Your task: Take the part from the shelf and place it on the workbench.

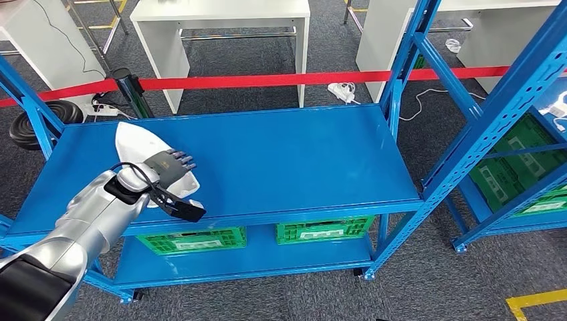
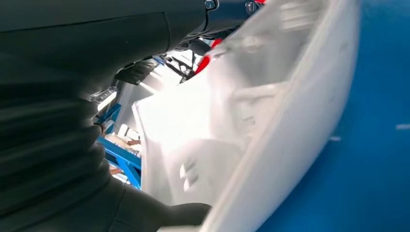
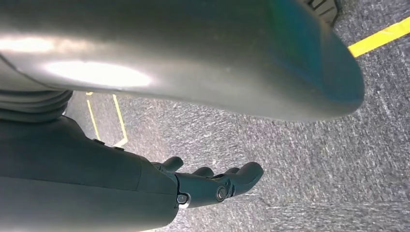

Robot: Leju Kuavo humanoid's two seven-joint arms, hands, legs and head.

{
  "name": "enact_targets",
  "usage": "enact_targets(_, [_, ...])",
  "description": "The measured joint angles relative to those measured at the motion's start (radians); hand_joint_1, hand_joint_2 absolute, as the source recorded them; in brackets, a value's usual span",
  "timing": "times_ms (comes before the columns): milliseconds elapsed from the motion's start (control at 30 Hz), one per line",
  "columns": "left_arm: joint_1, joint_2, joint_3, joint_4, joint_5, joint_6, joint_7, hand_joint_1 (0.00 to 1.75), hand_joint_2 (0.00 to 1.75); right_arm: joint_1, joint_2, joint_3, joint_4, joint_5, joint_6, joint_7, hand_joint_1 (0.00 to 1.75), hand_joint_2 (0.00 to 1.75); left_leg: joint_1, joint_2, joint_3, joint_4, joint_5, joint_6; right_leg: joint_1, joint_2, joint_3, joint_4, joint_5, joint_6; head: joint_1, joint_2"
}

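Observation:
A white moulded part [image 1: 134, 144] lies at the left end of the blue shelf's top board [image 1: 287, 154]. My left hand [image 1: 170, 164] reaches in from the lower left, its dark fingers laid over the part's near end. In the left wrist view the part [image 2: 217, 111] is seen close up with its ribbed inner side showing. The thumb [image 2: 179, 212] is by its edge, but the hand is open and does not grip it. My right hand [image 3: 212, 181] hangs over grey carpet, fingers loosely apart and holding nothing.
Two green crates [image 1: 190, 239] [image 1: 324, 229] sit on the shelf's lower board. A second blue rack [image 1: 508, 120] stands close on the right. Behind the shelf run a red barrier tape [image 1: 267, 81] and white tables [image 1: 220, 20]. A black post base [image 1: 40, 117] stands at the left.

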Motion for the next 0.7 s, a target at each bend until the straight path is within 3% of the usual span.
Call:
enact_targets(33, [0.000, 0.000, -0.003, 0.001, -0.001, -0.010, -0.002, 0.11, 1.75, 0.000, 0.000, 0.000, 0.000, -0.001, -0.002, -0.003, 0.00, 0.00, 0.000, 0.000, 0.000, 0.000, 0.000, 0.000, 0.000, 0.000, 0.000, 0.000, 0.000, 0.000, 0.000, 0.000])
enact_targets(133, [-0.001, -0.003, -0.012, 0.003, -0.008, -0.043, -0.005, 1.41, 1.75, 0.000, 0.001, -0.001, 0.000, -0.008, -0.006, -0.016, 0.00, 0.00, 0.000, 0.000, 0.001, 0.000, 0.000, 0.000, 0.000, 0.000, 0.000, 0.000, 0.000, 0.000, 0.000, 0.000])
enact_targets(167, [-0.002, -0.004, -0.015, 0.003, -0.010, -0.053, -0.005, 1.75, 1.75, 0.000, 0.001, -0.002, 0.000, -0.010, -0.006, -0.021, 0.00, 0.00, 0.000, 0.000, 0.001, 0.000, 0.000, 0.000, 0.000, 0.000, 0.001, 0.000, 0.000, 0.000, 0.000, 0.000])
enact_targets(700, [-0.013, -0.008, -0.026, 0.004, -0.010, -0.073, -0.012, 1.75, 1.75, 0.000, 0.002, -0.011, 0.000, -0.012, -0.013, -0.047, 0.00, 0.00, 0.000, -0.002, 0.005, 0.000, 0.000, 0.000, 0.000, -0.001, 0.005, 0.000, -0.001, -0.001, 0.000, 0.000])
